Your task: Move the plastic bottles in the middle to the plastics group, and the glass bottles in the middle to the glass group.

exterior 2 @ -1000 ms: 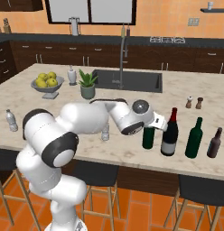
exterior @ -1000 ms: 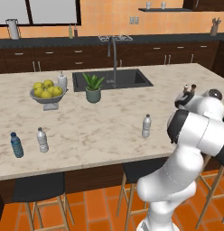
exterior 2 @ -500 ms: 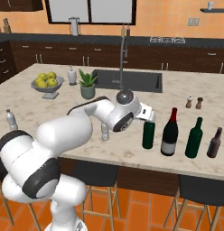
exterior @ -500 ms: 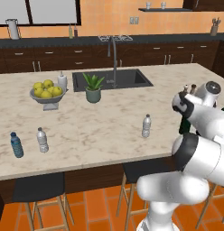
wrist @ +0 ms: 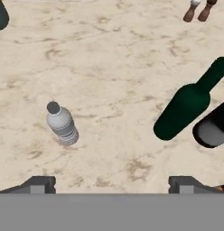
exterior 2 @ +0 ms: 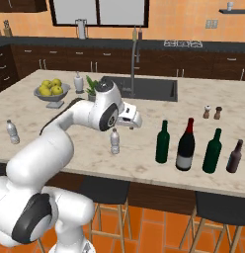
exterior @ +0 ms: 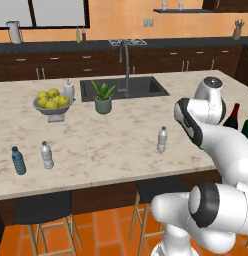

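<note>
Jaws spread wide, nothing held, gripper [exterior 2: 136, 121] poised above counter [exterior 2: 159, 106]. Clear plastic bottle [wrist: 63, 123] stands upright below, left of centre; descent best centred over cap before closing.

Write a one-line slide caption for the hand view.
Open gripper looking down on marble counter, clear plastic bottle to its left, green glass bottle and wine bottle at right.

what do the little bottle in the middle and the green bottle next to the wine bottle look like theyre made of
Small bottle: looks like clear greyish plastic, see-through and ribbed around the body, with a dark grey cap. Green bottle: looks like dark green glass, smooth and glossy, with a long slim neck; a render cannot settle it.
</note>
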{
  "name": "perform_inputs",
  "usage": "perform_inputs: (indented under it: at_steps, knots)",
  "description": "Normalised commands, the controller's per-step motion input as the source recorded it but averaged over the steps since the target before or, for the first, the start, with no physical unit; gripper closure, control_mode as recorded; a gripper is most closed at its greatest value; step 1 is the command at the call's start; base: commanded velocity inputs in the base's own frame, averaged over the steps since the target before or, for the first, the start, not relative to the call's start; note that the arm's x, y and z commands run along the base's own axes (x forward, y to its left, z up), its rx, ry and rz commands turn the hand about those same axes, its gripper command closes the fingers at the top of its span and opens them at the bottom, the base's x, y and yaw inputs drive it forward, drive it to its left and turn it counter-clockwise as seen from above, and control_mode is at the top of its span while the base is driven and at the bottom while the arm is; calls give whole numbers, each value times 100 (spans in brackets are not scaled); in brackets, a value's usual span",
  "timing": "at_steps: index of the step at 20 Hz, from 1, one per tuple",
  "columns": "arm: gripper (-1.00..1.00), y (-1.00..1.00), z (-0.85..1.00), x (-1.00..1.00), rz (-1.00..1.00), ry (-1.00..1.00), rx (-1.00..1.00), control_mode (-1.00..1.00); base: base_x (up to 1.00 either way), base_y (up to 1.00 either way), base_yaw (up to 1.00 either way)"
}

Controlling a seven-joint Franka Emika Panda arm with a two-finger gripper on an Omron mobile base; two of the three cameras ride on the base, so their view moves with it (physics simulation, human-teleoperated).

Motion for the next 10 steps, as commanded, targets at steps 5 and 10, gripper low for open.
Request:
perform_inputs:
  at_steps: [5, 10]
  knots:
    - [-100, 46, -35, -24, 15, 9, 0, -100, 0, 0, 0]
    - [-100, 38, -46, 47, 6, 1, 0, -100, 0, 0, 0]
